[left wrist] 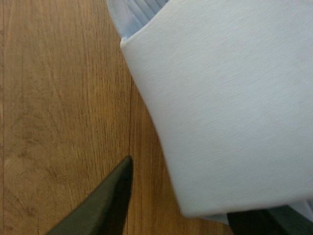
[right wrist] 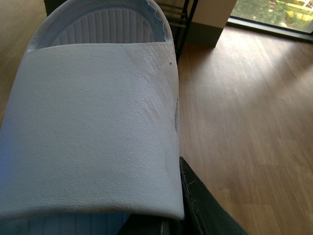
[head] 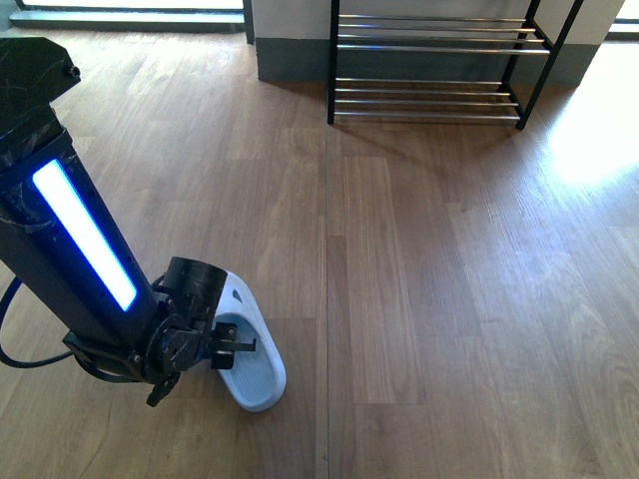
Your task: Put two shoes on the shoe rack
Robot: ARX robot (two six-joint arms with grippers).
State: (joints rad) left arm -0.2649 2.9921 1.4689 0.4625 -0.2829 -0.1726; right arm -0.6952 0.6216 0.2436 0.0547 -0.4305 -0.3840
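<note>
Observation, front view: my left arm (head: pixel 75 249), with its lit blue strip, reaches down at 7 o'clock. My left gripper (head: pixel 228 347) sits at the strap of a pale blue-white slide (head: pixel 258 377), not a lace-up sneaker. This floor slide lies flat on the wooden floor (head: pixel 419 279), toe toward 12 o'clock.

The left wrist view shows one dark finger (left wrist: pixel 100 208) standing clear of the strap with bare floor between, and the other dark shape partly hidden behind the strap's far edge. Finding: the fingers are spread either side of the strap and not clamped.

The shoe rack (head: pixel 429 60) stands at 12 to 1 o'clock against the wall, well apart from the floor slide. Its chrome bars carry nothing that I can see.

My right arm is outside the front view. Its wrist view is filled by a second slide (right wrist: pixel 93 132), strap uppermost, with one finger (right wrist: pixel 200 205) of my right gripper touching the strap's edge. That grip is closed. The rack's foot shows beyond the toe.
</note>
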